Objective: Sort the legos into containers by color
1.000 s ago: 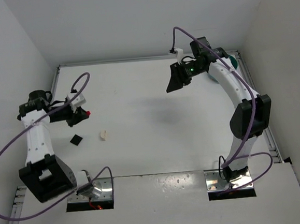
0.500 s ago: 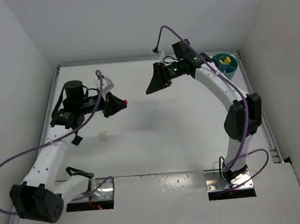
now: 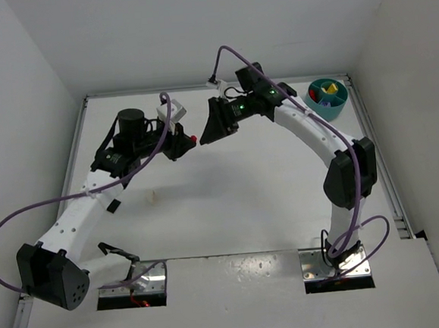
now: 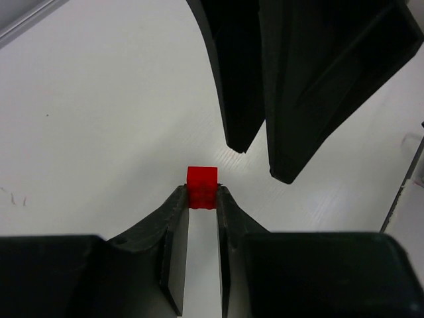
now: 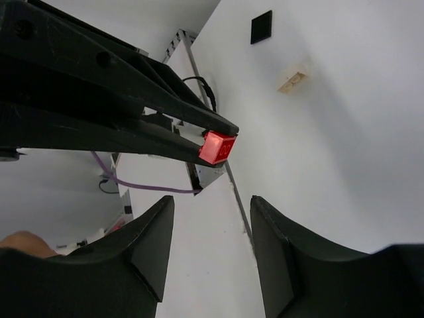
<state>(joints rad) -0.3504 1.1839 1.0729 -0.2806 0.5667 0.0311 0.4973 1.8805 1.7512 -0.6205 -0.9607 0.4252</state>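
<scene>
My left gripper [image 3: 188, 143] is shut on a tiny red lego [image 3: 194, 140], held at its fingertips above the table left of centre. In the left wrist view the lego [image 4: 201, 183] sticks out past the tips of the gripper [image 4: 201, 193]. My right gripper [image 3: 206, 134] is open and empty, facing the left one with its tips just short of the lego. In the right wrist view the lego [image 5: 218, 146] sits just beyond the open gripper [image 5: 212, 202]. The teal dish [image 3: 327, 106] stands at the far right with yellow and red pieces inside. A cream lego [image 5: 293, 79] lies on the table.
A small black square [image 5: 262, 27] lies on the table near the cream lego; it also shows in the top view [image 3: 112, 207] beside the left arm. The right gripper's fingers [image 4: 311, 86] fill the upper part of the left wrist view. Walls enclose the table.
My left arm has swung right and forward with the red lego. My right arm has moved left, away from the dish, until the two grippers face each other.
</scene>
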